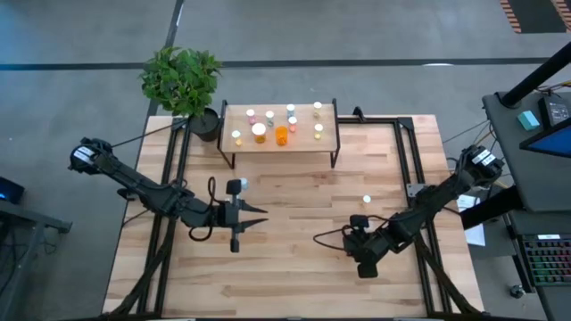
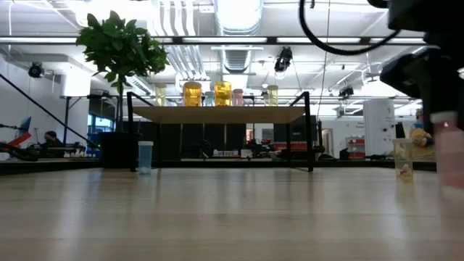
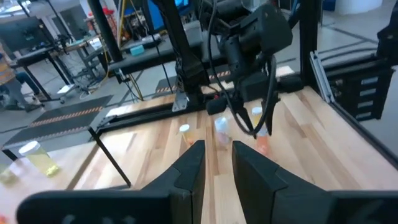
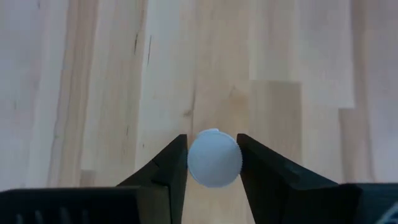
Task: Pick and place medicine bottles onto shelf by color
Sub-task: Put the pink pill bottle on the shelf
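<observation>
A: Your bluish-capped bottle sits pinched between the right gripper's fingers, low over the table's front right part.

B: And your other bottles?

A: About ten stand on the shelf at the back; at least two wait loose on the boards. Your left gripper hangs mid-table, fingers slightly apart, holding nothing.
</observation>
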`<move>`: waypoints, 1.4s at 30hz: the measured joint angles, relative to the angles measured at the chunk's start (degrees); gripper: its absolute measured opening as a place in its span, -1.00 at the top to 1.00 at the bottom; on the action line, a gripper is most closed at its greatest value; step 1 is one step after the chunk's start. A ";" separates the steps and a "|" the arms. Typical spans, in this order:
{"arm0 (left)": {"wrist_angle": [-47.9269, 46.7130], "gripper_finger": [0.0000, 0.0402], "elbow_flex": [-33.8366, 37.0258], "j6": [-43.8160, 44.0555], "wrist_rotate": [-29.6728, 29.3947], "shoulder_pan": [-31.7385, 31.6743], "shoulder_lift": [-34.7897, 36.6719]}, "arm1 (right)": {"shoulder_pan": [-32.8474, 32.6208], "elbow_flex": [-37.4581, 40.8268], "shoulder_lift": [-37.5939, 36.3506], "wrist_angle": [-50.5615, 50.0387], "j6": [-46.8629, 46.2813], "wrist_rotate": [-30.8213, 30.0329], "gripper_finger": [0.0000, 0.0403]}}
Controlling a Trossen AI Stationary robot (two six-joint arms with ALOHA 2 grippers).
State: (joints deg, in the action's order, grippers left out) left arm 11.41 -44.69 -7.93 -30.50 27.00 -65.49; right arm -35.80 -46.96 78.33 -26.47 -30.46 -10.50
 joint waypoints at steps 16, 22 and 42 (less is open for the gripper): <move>-2.87 0.69 5.22 -1.87 0.04 -0.16 8.34 | 19.23 -26.07 0.52 -16.63 10.44 1.34 0.40; -2.59 0.69 7.90 -1.81 0.04 -0.37 11.19 | 29.16 -41.76 4.84 -22.04 18.81 4.17 0.40; -2.40 0.69 10.64 -1.43 0.04 -0.28 14.69 | 53.44 -74.66 25.56 -44.03 33.36 10.87 0.40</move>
State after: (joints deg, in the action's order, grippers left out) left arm 9.02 -34.04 -9.37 -30.46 26.72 -50.81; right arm 17.65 -121.62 103.89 -70.50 2.90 0.37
